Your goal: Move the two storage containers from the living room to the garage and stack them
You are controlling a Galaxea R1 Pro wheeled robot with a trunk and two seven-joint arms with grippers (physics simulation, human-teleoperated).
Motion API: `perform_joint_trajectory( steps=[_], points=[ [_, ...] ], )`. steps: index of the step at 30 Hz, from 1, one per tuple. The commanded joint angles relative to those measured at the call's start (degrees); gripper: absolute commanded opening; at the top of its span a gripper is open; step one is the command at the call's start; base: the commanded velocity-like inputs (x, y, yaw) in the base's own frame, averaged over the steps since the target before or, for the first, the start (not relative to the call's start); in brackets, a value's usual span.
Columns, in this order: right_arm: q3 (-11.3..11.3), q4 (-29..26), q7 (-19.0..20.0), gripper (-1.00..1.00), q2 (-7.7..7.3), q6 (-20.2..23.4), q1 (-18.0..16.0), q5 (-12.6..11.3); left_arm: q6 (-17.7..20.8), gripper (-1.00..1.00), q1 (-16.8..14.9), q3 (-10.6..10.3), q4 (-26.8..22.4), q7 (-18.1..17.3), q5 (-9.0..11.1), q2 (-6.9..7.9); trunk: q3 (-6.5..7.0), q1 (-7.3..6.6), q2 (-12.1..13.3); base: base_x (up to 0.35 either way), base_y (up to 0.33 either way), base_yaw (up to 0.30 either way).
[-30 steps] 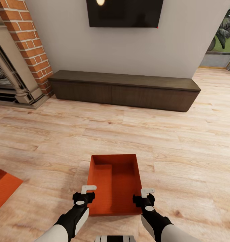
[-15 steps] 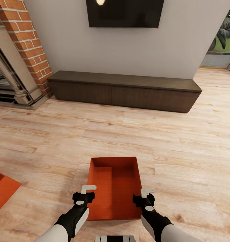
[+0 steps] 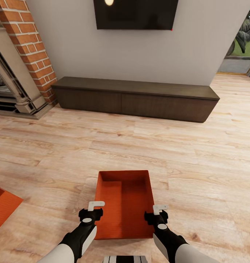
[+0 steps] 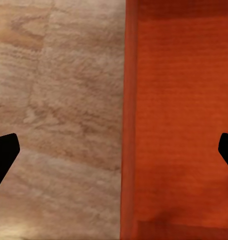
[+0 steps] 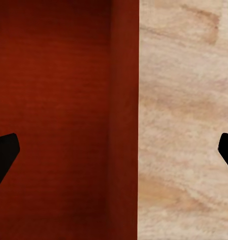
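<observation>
Left gripper (image 3: 91,211): fingers spread wide, holding nothing, poised above the left wall of the nearer storage container (image 3: 125,204); in the left wrist view one dark fingertip (image 4: 4,155) sits over wood planks and the other over the bin's orange interior, the left wall (image 4: 129,120) running between them. Right gripper (image 3: 156,213): likewise spread and empty, straddling the right wall of the same bin; in the right wrist view one fingertip (image 5: 4,155) lies over the dark red interior, the other over floor, with the right wall (image 5: 125,120) between. Whether either gripper touches the wall cannot be told. Nearer storage container: orange-red, open-topped, empty, resting on the light wood-plank floor (image 3: 198,171) directly ahead of the robot, between both arms. Second storage container (image 3: 2,206): same colour, on the planks at the far left, cut by the frame edge, well apart from the first. Beyond: long dark low cabinet (image 3: 136,98) against a pale wall, wall TV (image 3: 136,14) above it, red brick fireplace (image 3: 28,47) at left, glass door opening with greenery (image 3: 245,36) at right.
</observation>
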Motion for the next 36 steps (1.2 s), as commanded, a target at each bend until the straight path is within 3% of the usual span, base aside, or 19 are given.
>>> perform_joint_trajectory(
  steps=[1,5,36],
  points=[
    [0.5,0.1,-0.3,1.00,-0.01,-0.2,0.0,-0.5,0.2,1.00,0.0,-0.5,-0.1,0.4,0.5,0.05,-0.22,0.22,-0.4,0.000,0.000,0.000],
    [0.5,0.1,-0.3,1.00,-0.01,-0.2,0.0,-0.5,0.2,1.00,0.0,-0.5,-0.1,0.4,0.6,0.04,-0.94,1.09,-2.0,0.000,0.000,0.000],
    [0.5,0.1,-0.3,1.00,-0.09,-0.2,0.0,-0.5,0.2,1.00,0.0,-0.4,-0.1,0.1,0.9,0.04,-0.94,1.09,-2.0,0.000,0.000,0.000]
  ],
)
